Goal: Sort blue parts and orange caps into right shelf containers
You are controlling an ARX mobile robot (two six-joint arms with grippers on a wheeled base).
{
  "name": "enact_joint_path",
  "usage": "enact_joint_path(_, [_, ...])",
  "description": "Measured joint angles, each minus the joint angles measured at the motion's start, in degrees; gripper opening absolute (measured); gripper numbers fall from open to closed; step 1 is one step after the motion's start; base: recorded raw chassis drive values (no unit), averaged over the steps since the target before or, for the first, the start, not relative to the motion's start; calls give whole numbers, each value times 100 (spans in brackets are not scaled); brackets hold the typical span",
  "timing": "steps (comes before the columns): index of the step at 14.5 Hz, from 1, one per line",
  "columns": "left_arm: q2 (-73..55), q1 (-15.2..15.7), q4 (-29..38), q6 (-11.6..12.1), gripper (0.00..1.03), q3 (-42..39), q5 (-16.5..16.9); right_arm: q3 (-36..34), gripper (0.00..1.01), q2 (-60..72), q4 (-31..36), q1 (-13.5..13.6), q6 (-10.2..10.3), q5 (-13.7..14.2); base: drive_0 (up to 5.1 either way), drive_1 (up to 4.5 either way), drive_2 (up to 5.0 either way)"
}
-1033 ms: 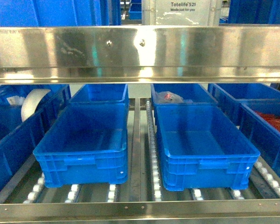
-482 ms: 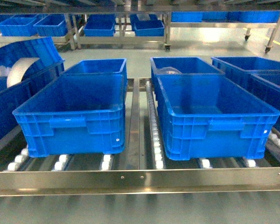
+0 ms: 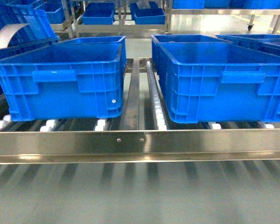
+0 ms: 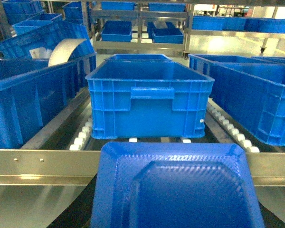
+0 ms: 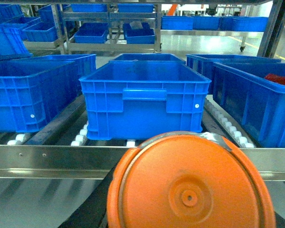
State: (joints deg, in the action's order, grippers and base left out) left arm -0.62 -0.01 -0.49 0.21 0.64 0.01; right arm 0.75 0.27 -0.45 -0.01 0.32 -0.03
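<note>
Two blue crates (image 3: 60,79) (image 3: 224,81) are sitting side by side on the roller shelf (image 3: 140,142) in the head view, separated by a steel divider rail (image 3: 131,93); more crates are standing behind and to either side of them. Neither gripper is showing in the head view.

Left wrist view: a blue part (image 4: 175,187) with a raised, textured centre is filling the lower frame, close to the lens, in front of the shelf's front rail. The left gripper's fingers are showing on both sides of the part, pinching it. A crate (image 4: 149,99) is facing the camera straight ahead, open top, interior not visible.

Right wrist view: an orange cap (image 5: 190,185), round face toward the lens, is occupying the lower frame, again before the front rail. Right gripper fingers are showing beside the cap, gripping it. Another crate (image 5: 145,99) is standing directly beyond it. At the far right, red-orange contents (image 5: 280,78) are showing in a neighbouring crate.
</note>
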Motion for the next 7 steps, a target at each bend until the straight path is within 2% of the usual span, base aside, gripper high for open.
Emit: enact_joint_path(7, [0, 0, 7, 0, 41, 0, -2, 0, 43, 0, 9, 0, 2, 0, 0, 0, 0])
